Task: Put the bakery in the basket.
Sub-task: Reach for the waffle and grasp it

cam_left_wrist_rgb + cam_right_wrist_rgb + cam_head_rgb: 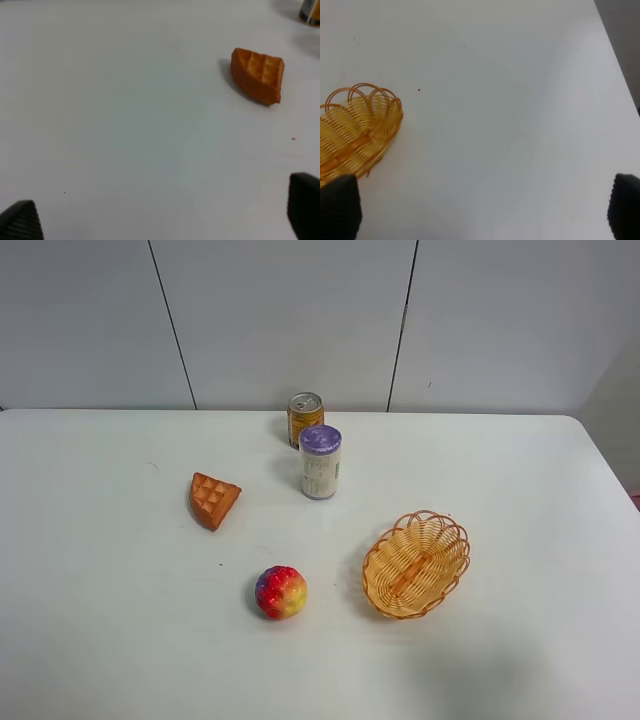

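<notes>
The bakery, an orange-brown waffle wedge (213,499), lies on the white table left of centre; it also shows in the left wrist view (258,75). The oval wicker basket (416,563) sits empty at the right of centre; its looped end shows in the right wrist view (355,130). Neither arm shows in the exterior high view. My left gripper (162,217) is open and empty, its fingertips (20,220) wide apart, well short of the waffle. My right gripper (482,207) is open and empty, its fingertips high above the table, well short of the basket.
A purple-lidded white can (320,462) and an orange drink can (305,419) stand at the back centre; the orange can's edge shows in the left wrist view (311,12). A red-yellow bumpy fruit (281,592) lies in front. The table's right edge (615,55) shows in the right wrist view.
</notes>
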{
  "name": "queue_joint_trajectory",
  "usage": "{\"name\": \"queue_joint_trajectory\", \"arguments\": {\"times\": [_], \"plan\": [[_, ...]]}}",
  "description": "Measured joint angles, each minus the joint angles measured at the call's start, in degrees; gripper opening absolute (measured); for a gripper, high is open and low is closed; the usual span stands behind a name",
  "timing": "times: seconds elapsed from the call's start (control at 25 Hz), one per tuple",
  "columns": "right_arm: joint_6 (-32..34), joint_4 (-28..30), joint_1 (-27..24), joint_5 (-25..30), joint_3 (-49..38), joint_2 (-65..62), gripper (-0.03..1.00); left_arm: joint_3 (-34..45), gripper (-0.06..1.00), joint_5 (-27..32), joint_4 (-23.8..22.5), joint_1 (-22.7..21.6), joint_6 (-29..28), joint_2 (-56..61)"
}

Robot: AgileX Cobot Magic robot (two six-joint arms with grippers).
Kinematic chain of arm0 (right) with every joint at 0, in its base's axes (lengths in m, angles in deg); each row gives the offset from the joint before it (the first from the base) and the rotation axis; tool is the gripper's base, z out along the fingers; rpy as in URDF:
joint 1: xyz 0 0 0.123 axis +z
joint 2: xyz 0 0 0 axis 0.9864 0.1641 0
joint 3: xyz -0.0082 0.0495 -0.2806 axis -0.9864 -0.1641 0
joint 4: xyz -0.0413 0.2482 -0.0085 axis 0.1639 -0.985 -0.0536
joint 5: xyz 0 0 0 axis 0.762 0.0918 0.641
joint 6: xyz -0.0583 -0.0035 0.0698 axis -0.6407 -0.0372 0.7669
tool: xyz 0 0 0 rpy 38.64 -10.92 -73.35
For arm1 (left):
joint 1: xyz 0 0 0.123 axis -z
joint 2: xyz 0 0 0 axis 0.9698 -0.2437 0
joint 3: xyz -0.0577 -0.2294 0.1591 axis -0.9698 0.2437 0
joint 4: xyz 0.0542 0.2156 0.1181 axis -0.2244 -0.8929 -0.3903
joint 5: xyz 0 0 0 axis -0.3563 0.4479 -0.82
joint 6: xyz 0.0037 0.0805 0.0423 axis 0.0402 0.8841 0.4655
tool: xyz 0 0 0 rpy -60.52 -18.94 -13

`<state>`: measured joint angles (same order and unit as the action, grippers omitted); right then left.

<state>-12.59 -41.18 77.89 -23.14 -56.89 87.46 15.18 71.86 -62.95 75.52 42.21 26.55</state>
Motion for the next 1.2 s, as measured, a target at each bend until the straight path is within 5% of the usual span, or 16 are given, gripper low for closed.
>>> {"name": "queue_joint_trajectory", "arguments": {"times": [0.88, 1.2], "plan": [[0.0, 0.0, 0.0, 0.0, 0.0, 0.0, 0.99, -0.61, 1.0, -0.88, 0.0, 0.0, 0.0, -0.67], [0.0, 0.0, 0.0, 0.0, 0.0, 0.0, 0.99, -5.56, 1.0, -20.41, 3.26, 0.0, -0.66, -18.14]]}}
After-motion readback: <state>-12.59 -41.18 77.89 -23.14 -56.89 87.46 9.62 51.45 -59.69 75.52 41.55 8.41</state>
